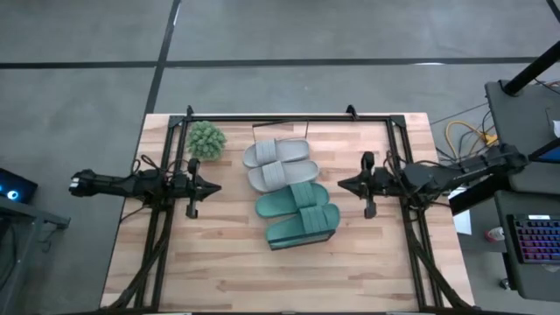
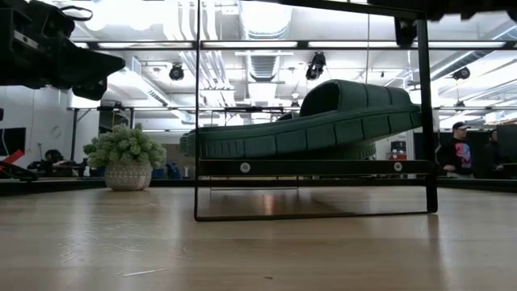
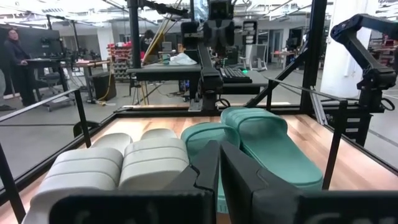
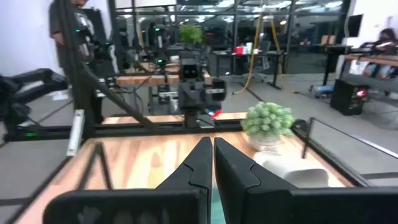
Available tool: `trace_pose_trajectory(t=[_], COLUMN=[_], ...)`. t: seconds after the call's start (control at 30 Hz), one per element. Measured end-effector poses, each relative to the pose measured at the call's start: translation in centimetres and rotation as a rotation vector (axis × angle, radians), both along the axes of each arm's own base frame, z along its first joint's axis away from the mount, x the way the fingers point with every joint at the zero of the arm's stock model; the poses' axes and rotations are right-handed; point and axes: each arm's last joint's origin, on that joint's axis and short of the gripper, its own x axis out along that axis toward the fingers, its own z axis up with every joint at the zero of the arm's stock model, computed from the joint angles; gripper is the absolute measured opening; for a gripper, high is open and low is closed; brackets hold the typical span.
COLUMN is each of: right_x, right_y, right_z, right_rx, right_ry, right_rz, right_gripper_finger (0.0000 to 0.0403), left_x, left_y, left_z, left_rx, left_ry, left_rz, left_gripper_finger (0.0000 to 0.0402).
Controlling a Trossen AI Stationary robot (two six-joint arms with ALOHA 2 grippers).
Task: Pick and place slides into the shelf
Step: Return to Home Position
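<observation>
Two light grey slides [image 1: 278, 164] lie side by side toward the table's far side, soles down. Two teal green slides [image 1: 297, 214] lie just nearer. In the low view a teal slide [image 2: 323, 121] rests on the shelf, a board with a dark edge [image 2: 315, 167] in a thin black wire frame [image 2: 196, 121]. My left gripper [image 1: 219, 187] hovers shut to the left of the slides, pointing at them, and its wrist view shows the grey slides [image 3: 118, 168] and teal slides [image 3: 261, 143] past the shut fingers [image 3: 219, 149]. My right gripper [image 1: 339, 184] hovers shut to their right [image 4: 210, 143].
A small fuzzy green plant [image 1: 206, 140] in a pale pot stands at the far left, beside the grey slides. Black frame bars [image 1: 280, 118] run along the table's far edge and down both sides. Bare wood [image 1: 219, 262] lies toward the near edge. People stand in the room beyond.
</observation>
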Motion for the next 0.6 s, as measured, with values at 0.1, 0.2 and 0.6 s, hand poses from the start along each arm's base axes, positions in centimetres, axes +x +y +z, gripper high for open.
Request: trace_pose_trajectory(t=[0.1, 0.2, 0.6], right_x=[-0.5, -0.9, -5.0], right_y=[-1.0, -2.1, -3.2], right_z=[-1.3, -2.6, -7.8], right_rx=[-0.022, -0.049, -0.01], right_ry=[-0.003, 0.007, -0.096], right_rz=[-0.02, -0.032, -0.048], right_gripper_finger=[0.0008, 0.0008, 0.0008], left_x=[0.0, 0.0, 0.0], left_y=[0.0, 0.0, 0.0], left_z=[0.0, -0.1, -0.1], left_rx=[0.001, 0.001, 0.001], left_ry=[0.004, 0.005, 0.006], left_rz=[0.0, 0.0, 0.0], left_gripper_finger=[0.0, 0.0, 0.0])
